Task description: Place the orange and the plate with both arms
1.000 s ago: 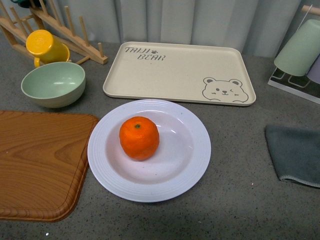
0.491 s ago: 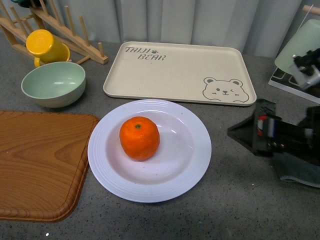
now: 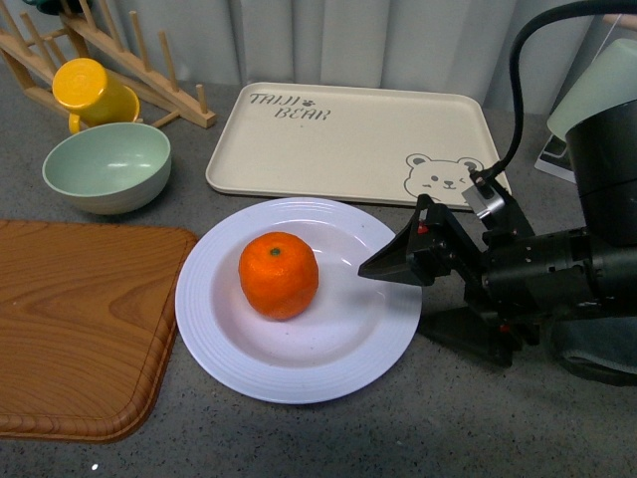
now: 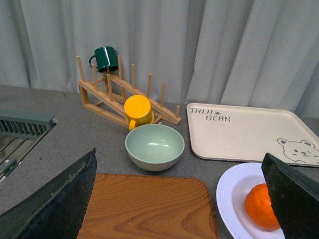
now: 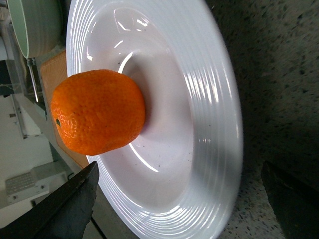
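Moved right gripper in to plate rim at 3 o'clock, jaws apart; orange on plate; left gripper also spread.

Bright orange, white ridged plate, pale green bowl, beige bear-printed tray

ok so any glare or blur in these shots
front view: sharp, even light, faint highlights in the plate; right wrist view: bright glare streaks on its ridged rim, orange crisp, right fingers dark, little detail; left wrist view: left fingers dark, background clear.
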